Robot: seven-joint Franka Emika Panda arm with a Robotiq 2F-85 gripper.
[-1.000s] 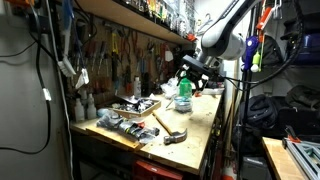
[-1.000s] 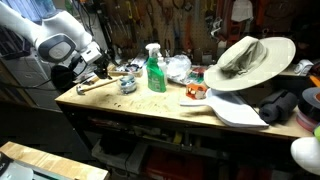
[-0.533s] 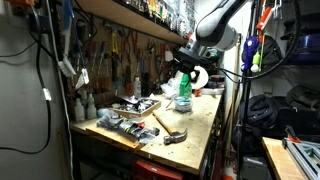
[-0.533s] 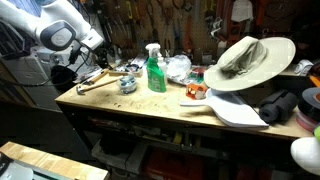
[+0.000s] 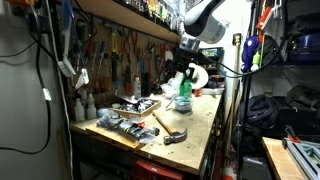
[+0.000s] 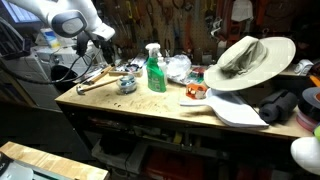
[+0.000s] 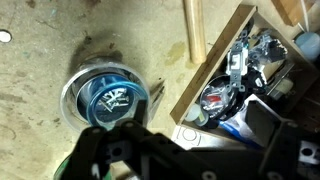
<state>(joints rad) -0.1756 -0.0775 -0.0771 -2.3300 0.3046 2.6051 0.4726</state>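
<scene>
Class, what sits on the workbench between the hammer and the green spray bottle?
A small round clear tub with blue inside, seen in an exterior view, between the hammer and the green spray bottle.

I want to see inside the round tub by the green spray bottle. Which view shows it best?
The wrist view: it looks down into the tub, showing its clear plastic rim and blue inside. In an exterior view the tub is small and side-on beside the bottle.
</scene>
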